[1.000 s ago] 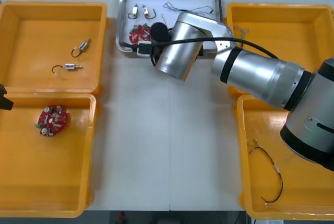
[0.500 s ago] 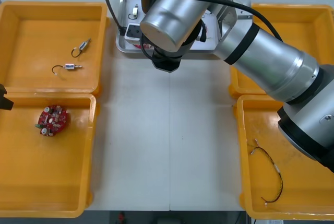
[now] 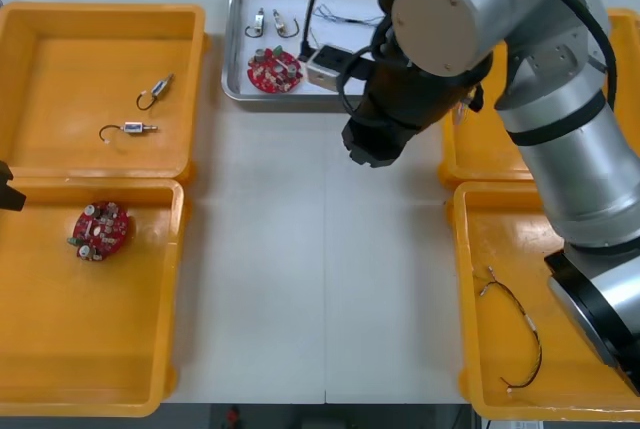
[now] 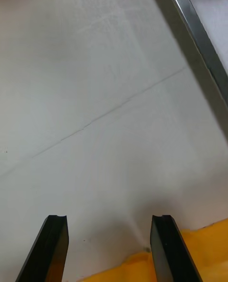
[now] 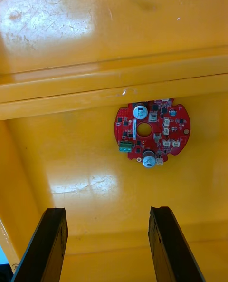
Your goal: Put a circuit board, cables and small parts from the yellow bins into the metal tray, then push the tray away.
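Table [image 4: 95,96]: bare under right gripper [image 4: 108,221], jaws wide, tray [image 4: 202,34] edge near.
Bin [image 5: 71,177]: left gripper [image 5: 107,213] above circuit board [image 5: 152,133], jaws wide.

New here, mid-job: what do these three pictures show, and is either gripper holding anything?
A two-armed robot. The front view looks down on the table: yellow bins at the sides, a metal tray between, with a circuit board, small metal parts and a cable inside. Each wrist view looks out past that arm's fingers. The right gripper hangs open over bare table beside the tray; the left gripper hangs open over a second board in a bin. Neither holds anything.
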`<state>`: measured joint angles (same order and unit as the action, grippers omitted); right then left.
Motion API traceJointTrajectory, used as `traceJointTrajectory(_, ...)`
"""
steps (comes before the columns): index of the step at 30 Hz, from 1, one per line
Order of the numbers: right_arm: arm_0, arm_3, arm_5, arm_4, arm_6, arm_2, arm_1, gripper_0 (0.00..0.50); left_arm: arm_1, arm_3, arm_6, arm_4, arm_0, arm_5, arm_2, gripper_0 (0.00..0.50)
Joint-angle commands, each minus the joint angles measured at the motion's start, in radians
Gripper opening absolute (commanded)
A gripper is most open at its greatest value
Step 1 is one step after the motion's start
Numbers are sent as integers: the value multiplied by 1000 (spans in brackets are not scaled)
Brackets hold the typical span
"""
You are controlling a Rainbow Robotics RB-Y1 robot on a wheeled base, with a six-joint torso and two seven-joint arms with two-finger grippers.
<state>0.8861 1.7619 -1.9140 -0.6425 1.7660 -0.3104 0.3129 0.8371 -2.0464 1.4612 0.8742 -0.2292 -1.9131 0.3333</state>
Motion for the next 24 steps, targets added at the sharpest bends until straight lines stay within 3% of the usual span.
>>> traceJointTrajectory(1,-111,137,-6,14,-137,62,31,500,27,-31,-59,5,18,-7,35,500)
traceJointTrajectory(9,-225,317,-6,-11,-332,100,137,500,27,-31,-59,5,18,-7,35,500)
traceJointTrajectory(24,-391,350,-6,-189,-313,275,362,500,27,-31,-59,5,18,-7,35,500)
